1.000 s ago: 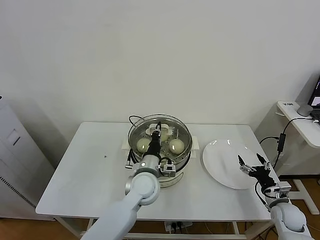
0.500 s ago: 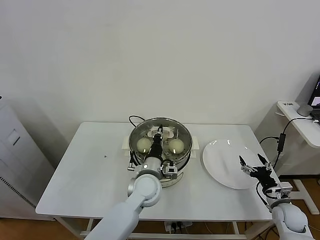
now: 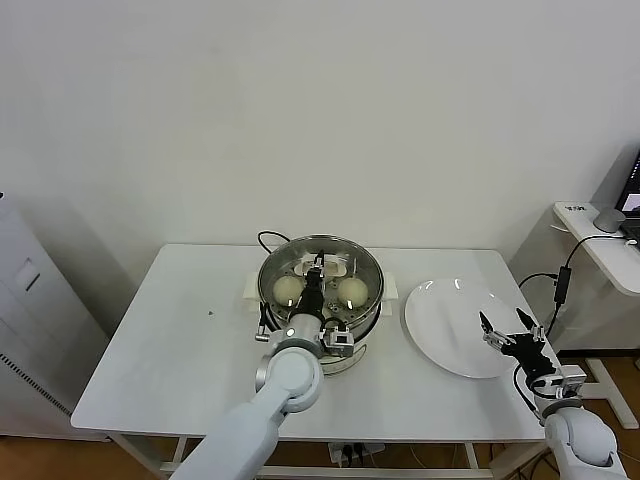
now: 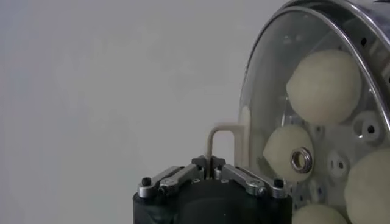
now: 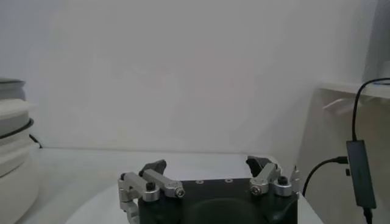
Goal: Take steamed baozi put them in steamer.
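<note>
The steamer (image 3: 345, 330) is a shiny steel pot on a white base in the middle of the table. A round glass lid (image 3: 322, 255) (image 4: 263, 85) lies over its mouth. Through the glass I see several cream-white baozi (image 3: 288, 290) (image 3: 351, 290) (image 4: 323, 88) (image 4: 285, 152) on the perforated bottom. My left gripper (image 3: 316, 268) (image 4: 212, 163) hangs above the lid's middle, shut on the lid's thin white handle (image 4: 222, 130). Over the near right part of the white plate (image 3: 440, 315) my right gripper (image 3: 508, 328) (image 5: 207, 167) stands open with nothing between its fingers.
A black cord (image 3: 268, 238) runs behind the steamer. The plate has nothing on it. A side desk (image 3: 600, 240) stands off to the right, with a cable and adapter (image 5: 359, 176) hanging beside it. A white wall rises behind the table.
The lid in my left gripper has shifted slightly right and sunk onto the steamer, then stayed still. My right gripper has barely moved.
</note>
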You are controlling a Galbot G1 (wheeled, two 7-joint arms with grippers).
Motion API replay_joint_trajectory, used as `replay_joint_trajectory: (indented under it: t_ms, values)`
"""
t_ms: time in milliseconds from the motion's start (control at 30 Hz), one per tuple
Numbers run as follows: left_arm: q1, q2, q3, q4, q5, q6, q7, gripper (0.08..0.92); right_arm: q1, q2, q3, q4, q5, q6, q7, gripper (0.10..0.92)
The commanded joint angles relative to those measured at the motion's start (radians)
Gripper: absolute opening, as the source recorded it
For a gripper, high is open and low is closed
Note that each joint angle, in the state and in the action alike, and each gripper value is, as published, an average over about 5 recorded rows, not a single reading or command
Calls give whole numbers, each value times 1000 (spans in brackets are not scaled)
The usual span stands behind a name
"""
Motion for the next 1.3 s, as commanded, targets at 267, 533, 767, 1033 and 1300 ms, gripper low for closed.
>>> replay_joint_trajectory:
  t_ms: [267, 533, 767, 1033, 1300]
  values:
    - [23, 12, -15, -8, -11, -19, 2, 111, -2, 2, 4, 3, 1, 0, -2, 823]
    - [99, 96, -56, -242, -208, -140, 49, 296, 1, -3, 5, 2, 5, -1, -2, 823]
    - [169, 226, -202, -471, -848, -384, 167, 496, 7, -10, -7, 9, 20, -20, -12, 823]
    - [228, 273, -511, -540, -1745, -246, -125, 729, 17, -3, -44, 22, 45, -21, 49, 823]
    - [391, 305, -781, -377, -1801, -176, -240, 821, 11, 8, -51, 60, 50, -34, 75, 823]
